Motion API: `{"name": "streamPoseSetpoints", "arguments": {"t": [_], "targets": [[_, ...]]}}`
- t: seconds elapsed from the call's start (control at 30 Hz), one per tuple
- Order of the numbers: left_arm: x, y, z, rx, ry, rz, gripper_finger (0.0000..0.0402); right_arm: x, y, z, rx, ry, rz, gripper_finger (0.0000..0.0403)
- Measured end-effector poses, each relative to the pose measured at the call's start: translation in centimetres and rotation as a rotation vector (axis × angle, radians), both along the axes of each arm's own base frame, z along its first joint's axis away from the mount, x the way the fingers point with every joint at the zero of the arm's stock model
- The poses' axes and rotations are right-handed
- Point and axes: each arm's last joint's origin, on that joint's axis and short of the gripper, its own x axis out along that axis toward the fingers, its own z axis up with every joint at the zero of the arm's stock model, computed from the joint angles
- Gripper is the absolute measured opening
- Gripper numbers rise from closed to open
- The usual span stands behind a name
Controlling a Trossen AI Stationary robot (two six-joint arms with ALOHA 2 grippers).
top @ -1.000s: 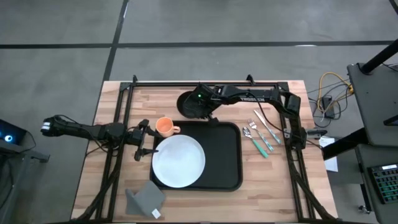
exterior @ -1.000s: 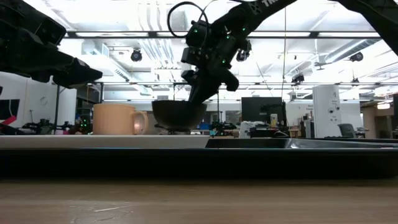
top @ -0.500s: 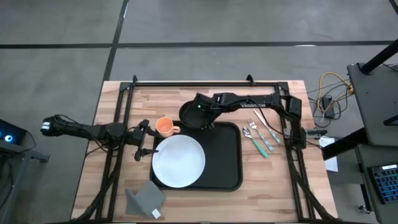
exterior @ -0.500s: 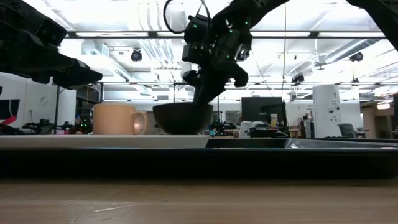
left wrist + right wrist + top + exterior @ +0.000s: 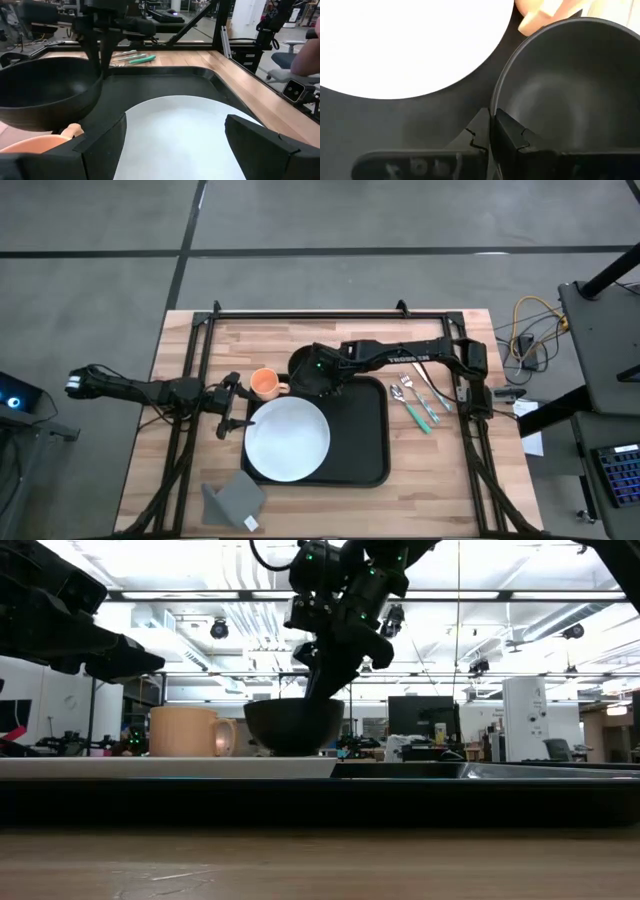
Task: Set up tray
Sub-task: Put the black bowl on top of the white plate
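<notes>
The black tray [image 5: 365, 430] lies mid-frame on the pale wood worktop [image 5: 440, 490], carrying a white plate [image 5: 287, 439]. The right gripper [image 5: 322, 376] has its jaws clenched on the rim of a black bowl [image 5: 305, 366] at the tray's upper-left corner. The left gripper [image 5: 232, 406] waits at centre-left, jaws released. Behind is a bright, strip-lit workshop.

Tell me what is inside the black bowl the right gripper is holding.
Nothing shows inside the round black bowl: its dark interior looks bare. The right gripper clamps its rim, one finger inside, hiding a small strip of the wall.

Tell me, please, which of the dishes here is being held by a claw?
The black bowl: the right claw is shut on its rim. The white plate and orange mug stand free, near the left claw.
</notes>
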Motion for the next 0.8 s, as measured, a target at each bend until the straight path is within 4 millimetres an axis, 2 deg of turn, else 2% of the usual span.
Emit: {"name": "streamPoseSetpoints", "arguments": {"t": [0.23,0.5,0.63,0.8], "targets": [[0.0,0.0,0.0,0.0,0.0,-0.001,0.0315,-1.2,2.0,1.2,-0.047,-0.03,-0.049,0.0009],[0.0,0.0,0.0,0.0,0.001,0.0,0.0315,-3.3,4.3,1.5,0.037,-0.119,0.02,0.0009],[0.0,0.0,0.0,0.0,0.001,-0.001,0.0315,-3.6,5.7,0.9,0.038,-0.098,0.076,0.0009],[0.0,0.0,-0.1,0.001,0.007,-0.001,0.0315,-3.4,7.7,1.2,0.038,-0.122,0.138,0.0009]]}}
